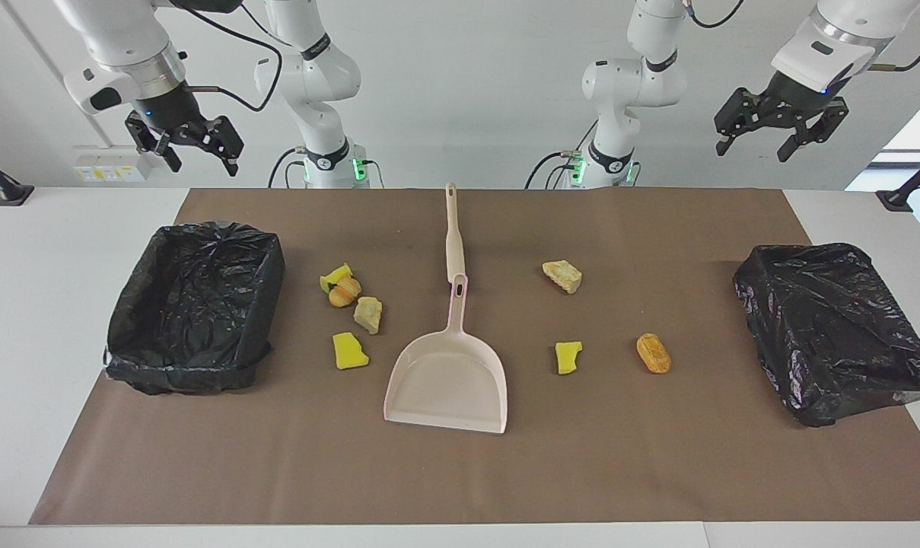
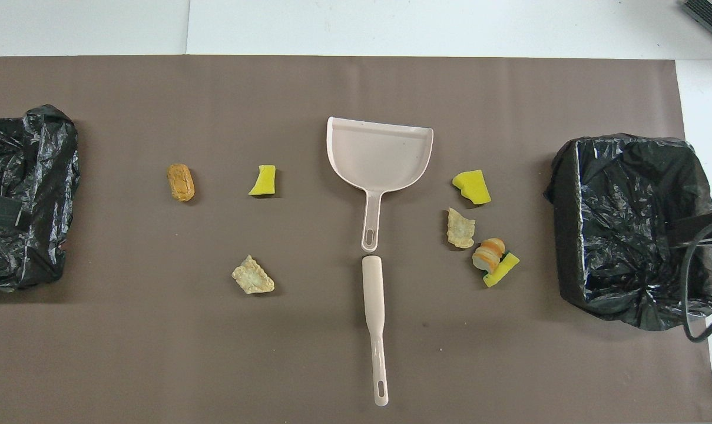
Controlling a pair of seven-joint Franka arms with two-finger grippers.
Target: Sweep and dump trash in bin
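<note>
Both sets of jaws hang apart, empty: right gripper (image 1: 193,144) upper left of frame, left gripper (image 1: 781,125) upper right. Trash (image 1: 351,316) sits mid-frame, scattered beside the dustpan (image 1: 448,377), bins (image 1: 197,304) at each edge. Risk: light scraps could skid off the brush (image 1: 453,236) past the pan.

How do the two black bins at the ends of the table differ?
The bin at the right arm's end sits square to the mat with its liner open, showing the hollow inside. The bin at the left arm's end sits skewed, partly off the mat, its plastic bunched and crumpled. Both are lined in black plastic.
</note>
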